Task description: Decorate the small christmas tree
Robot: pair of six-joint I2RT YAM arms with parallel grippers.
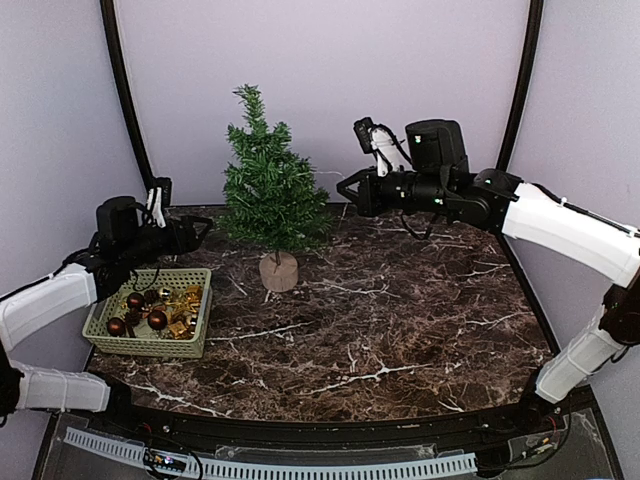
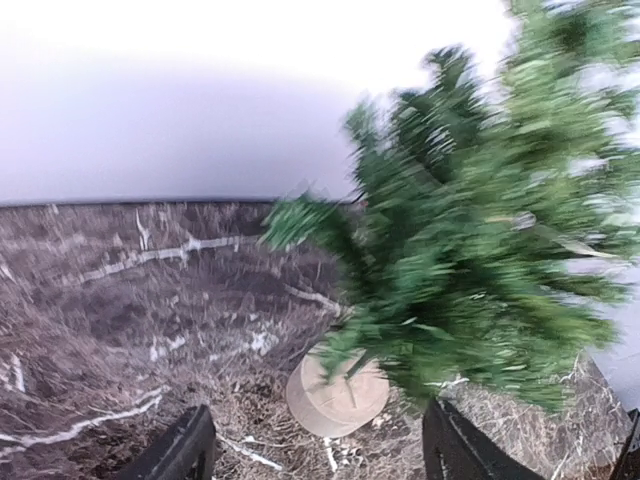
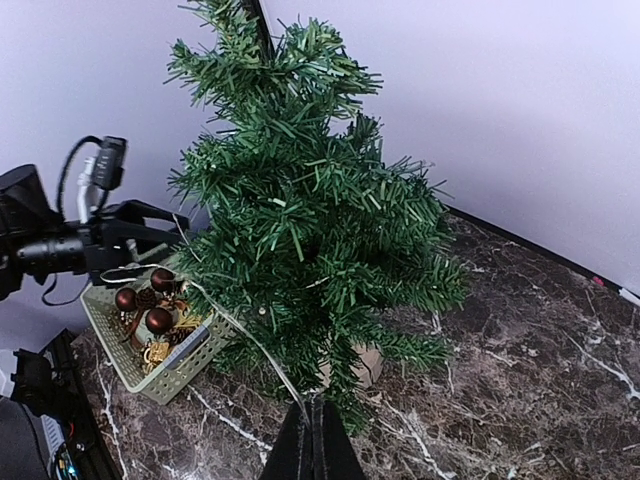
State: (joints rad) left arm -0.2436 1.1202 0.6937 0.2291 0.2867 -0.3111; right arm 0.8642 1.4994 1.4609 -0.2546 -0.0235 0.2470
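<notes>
Gaping wide and empty just left of the small christmas tree [image 1: 272, 195], the left gripper [image 1: 204, 232] hovers, while the right gripper [image 1: 342, 190] opposite is pinched shut, a pale strand [image 3: 245, 340] reaching its tips.

We see pale lilac walls [image 2: 150, 100] beyond the left fingers [image 2: 185, 450] — under them, a dark white-veined marble table [image 2: 100, 300], softly lit.

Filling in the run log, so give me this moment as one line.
left gripper: jaws open beside small christmas tree | right gripper: jaws shut on thin strand into tree | ornaments: in basket
</notes>
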